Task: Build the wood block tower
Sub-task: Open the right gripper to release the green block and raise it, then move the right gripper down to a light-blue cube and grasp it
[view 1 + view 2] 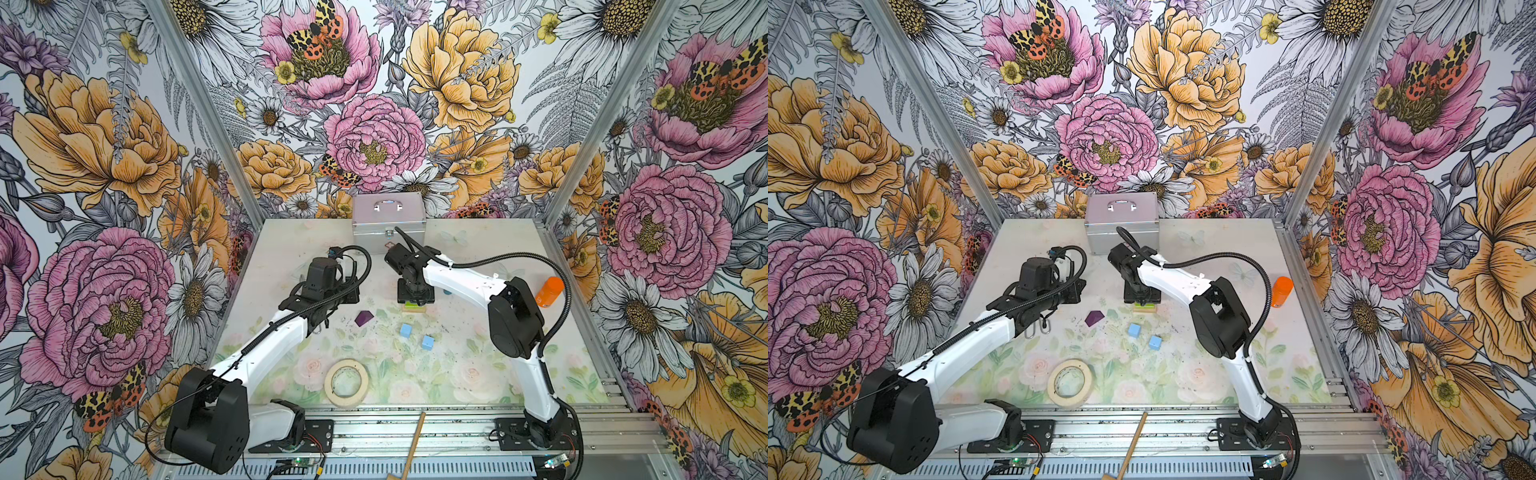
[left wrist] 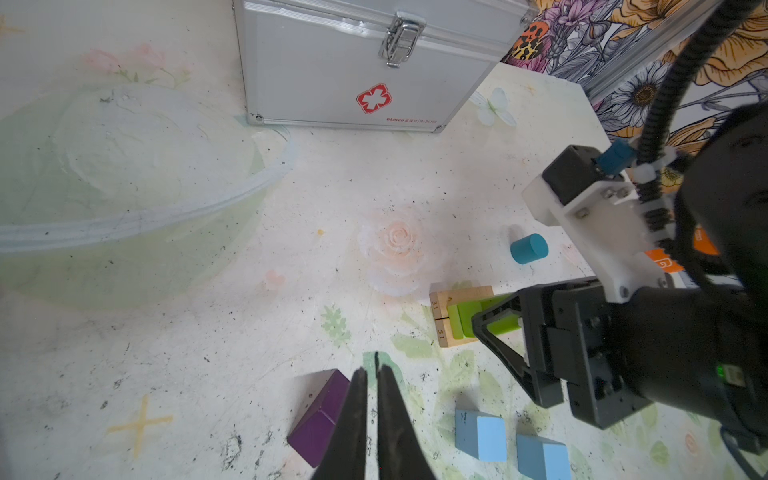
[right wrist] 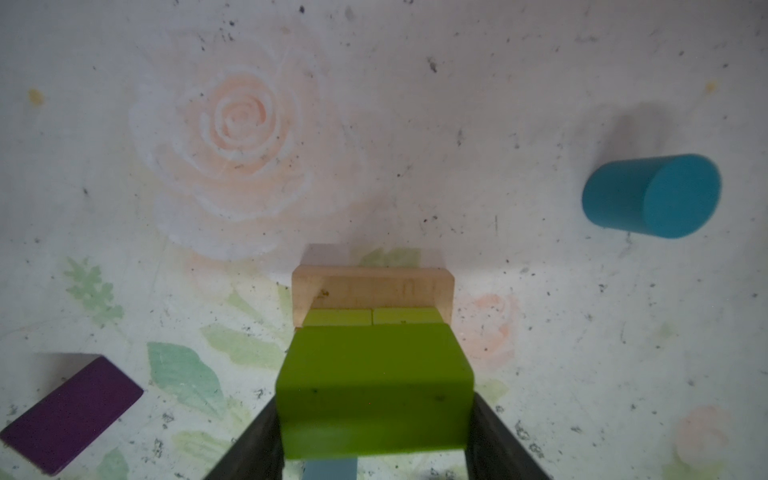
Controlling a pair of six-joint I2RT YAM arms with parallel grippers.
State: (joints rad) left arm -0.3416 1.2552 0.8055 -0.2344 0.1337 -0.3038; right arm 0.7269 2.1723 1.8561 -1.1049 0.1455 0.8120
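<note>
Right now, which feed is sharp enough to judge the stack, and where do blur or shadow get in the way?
Right wrist view: the lime-green wooden block is blurred and shaded at its near edge; left wrist view: crisp on the tan wooden bars; both top views: sharp, but the right tool covers most of the stack.

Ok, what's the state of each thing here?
Left claw, shut, empty.
Big green block, over the stack.
Right claw, around that block, grip unclear.
Teal cylinder, upright on its end.
Purple block, lying loose.
Blue cubes, loose, apart.
Silver case, latched shut.
</note>
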